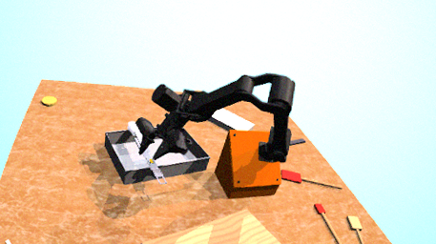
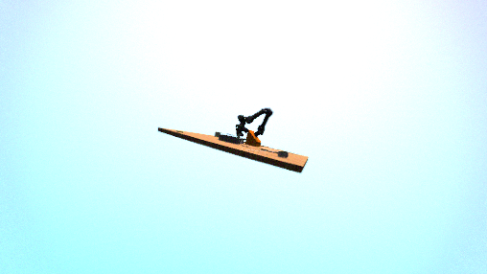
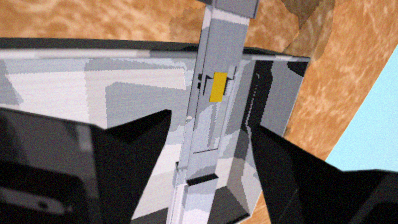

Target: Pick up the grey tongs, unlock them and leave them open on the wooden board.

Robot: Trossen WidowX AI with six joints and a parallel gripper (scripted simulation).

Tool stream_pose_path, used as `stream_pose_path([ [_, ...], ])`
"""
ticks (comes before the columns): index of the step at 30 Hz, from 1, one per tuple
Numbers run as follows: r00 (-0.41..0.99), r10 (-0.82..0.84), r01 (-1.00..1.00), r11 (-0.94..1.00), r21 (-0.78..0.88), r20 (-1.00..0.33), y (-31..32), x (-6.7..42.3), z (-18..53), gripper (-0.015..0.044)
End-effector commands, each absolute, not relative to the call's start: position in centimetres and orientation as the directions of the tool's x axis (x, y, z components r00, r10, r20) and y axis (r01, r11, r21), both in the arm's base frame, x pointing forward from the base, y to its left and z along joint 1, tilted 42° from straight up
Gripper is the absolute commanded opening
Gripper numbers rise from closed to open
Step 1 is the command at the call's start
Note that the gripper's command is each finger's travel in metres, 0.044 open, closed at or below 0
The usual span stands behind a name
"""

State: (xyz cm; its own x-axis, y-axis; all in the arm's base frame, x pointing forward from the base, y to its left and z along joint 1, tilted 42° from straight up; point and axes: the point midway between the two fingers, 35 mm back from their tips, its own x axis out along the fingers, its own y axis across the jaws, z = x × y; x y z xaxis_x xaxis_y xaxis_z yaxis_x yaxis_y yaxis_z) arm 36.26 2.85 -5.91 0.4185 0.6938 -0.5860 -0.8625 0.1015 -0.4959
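The grey tongs (image 1: 158,172) (image 3: 227,40) rest across the roasting tin (image 1: 192,167) (image 2: 229,139) (image 3: 75,44), with one end past the tin's near wall. The tongs look closed, and a small yellow piece (image 1: 151,161) (image 3: 218,87) shows on them. My gripper (image 1: 148,156) (image 3: 212,124) is partly open and low over the tin. Its fingers stand on either side of the tongs, with gaps on both sides in the wrist view. The wooden board (image 1: 198,237) lies at the front in the top view. The tongs' far part is partly hidden by the gripper.
The orange base block (image 1: 254,166) (image 2: 252,139) stands right of the tin. Red-headed tools (image 1: 291,176) (image 1: 320,208) and a cream-headed tool (image 1: 354,223) lie at the right. A white-topped block (image 1: 235,119) is behind the arm. A yellow disc (image 1: 49,100) lies far left.
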Motion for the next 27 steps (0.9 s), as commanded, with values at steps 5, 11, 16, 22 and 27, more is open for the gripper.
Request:
stream_pose_path([
  [5,0.417,0.692,-0.865,0.105,-0.49,-0.589,3.9,36.8,-7.0,0.026],
  [11,0.419,0.693,-0.865,0.106,-0.491,-0.587,4.7,37.1,-7.5,0.026],
  [16,0.42,0.694,-0.864,0.108,-0.492,-0.585,5.3,37.4,-7.9,0.026],
  [22,0.42,0.695,-0.864,0.108,-0.492,-0.584,5.4,37.4,-8.0,0.026],
  [27,0.426,0.691,-0.86,0.108,-0.499,-0.584,5.1,37.5,-7.7,0.0155],
])
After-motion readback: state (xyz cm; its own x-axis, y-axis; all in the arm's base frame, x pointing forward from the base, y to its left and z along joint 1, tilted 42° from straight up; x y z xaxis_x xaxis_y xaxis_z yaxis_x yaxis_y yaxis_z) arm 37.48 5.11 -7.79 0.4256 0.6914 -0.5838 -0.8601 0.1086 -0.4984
